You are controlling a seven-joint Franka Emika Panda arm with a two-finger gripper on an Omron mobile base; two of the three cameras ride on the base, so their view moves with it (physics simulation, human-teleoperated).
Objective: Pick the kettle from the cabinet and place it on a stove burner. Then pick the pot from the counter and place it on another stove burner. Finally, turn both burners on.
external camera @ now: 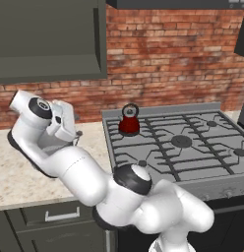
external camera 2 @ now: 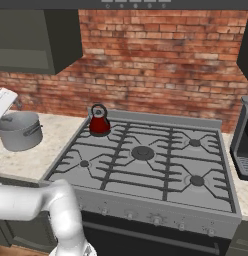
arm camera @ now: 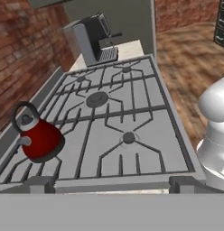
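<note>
The kettle is showing glossy red enamel, the pot is looking like dull grey metal, the counter is appearing speckled stone, the wall is showing rough brick

We see a small red kettle upright on the grey gas cooktop's rear-left grate, and a grey metal stockpot on the beige speckled counter beside it.

You see a red kettle with a black loop handle, a plain grey pot, a grey cooktop under black criss-cross grates, a beige speckled bench, and a red-brown brick wall.
</note>
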